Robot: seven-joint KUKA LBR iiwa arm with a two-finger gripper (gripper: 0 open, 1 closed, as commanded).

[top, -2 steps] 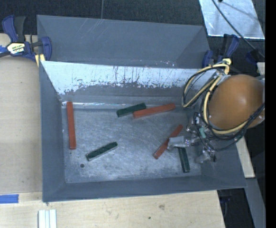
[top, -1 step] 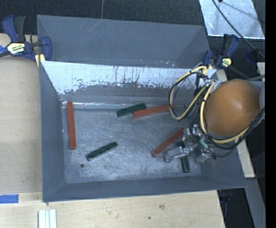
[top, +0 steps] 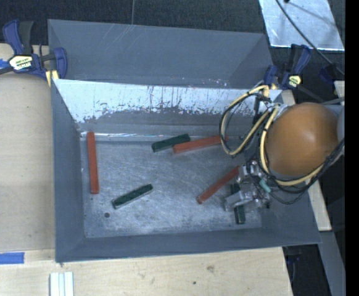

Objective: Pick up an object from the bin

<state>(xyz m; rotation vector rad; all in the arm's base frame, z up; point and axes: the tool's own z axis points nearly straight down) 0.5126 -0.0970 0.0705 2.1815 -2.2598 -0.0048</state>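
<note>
My gripper (top: 247,193) is low in the bin's right front corner, under the arm's orange cover. A red stick (top: 216,187) lies slanted just to its left, with its upper end reaching the gripper's body. A short dark green piece (top: 239,215) shows right below the gripper, near the front wall; whether it is held is unclear.
A green stick (top: 170,143) and a red stick (top: 197,145) lie end to end by the back wall. Another green stick (top: 132,196) lies left of centre. A long red stick (top: 92,163) runs along the left wall.
</note>
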